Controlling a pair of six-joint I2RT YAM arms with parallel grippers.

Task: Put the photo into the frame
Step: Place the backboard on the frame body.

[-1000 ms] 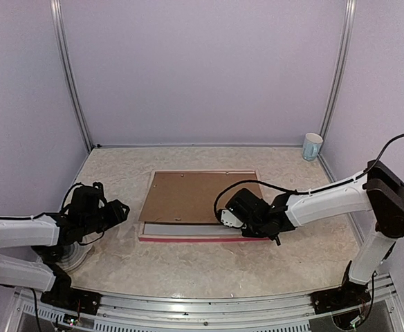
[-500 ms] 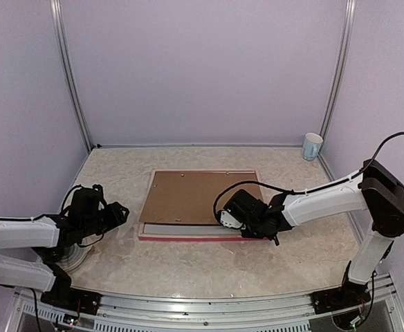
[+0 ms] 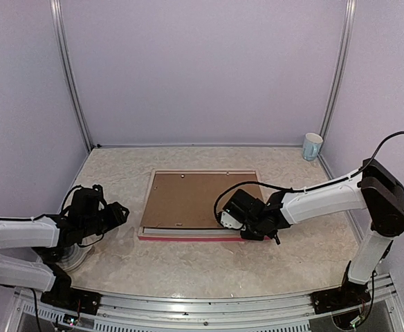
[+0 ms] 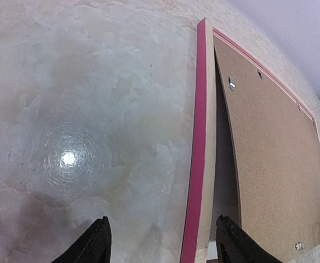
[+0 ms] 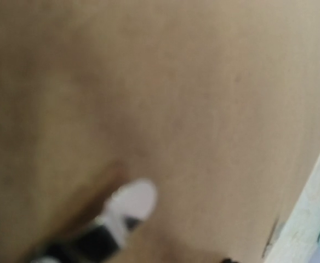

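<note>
Board [image 3: 188, 197] has slid toward the frame's [image 3: 188, 238] near edge, covering most of the pale strip [image 3: 181, 231], and the right gripper [image 3: 259, 232] has barely moved at the frame's near right corner. Its jaws stand part open, but I cannot tell whether they hold anything.

The left gripper [image 4: 163, 249] hangs left of the frame, half open and empty. The photo is out of sight, presumably under the board.

The board's left edge stands raised off the frame, so pressing at the right corner could tilt or jam it.

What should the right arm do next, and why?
Probably press the board down into the frame with the right gripper, which sits at its near right corner: the left wrist view shows a dark gap along the board's left edge, so it looks unseated.
</note>
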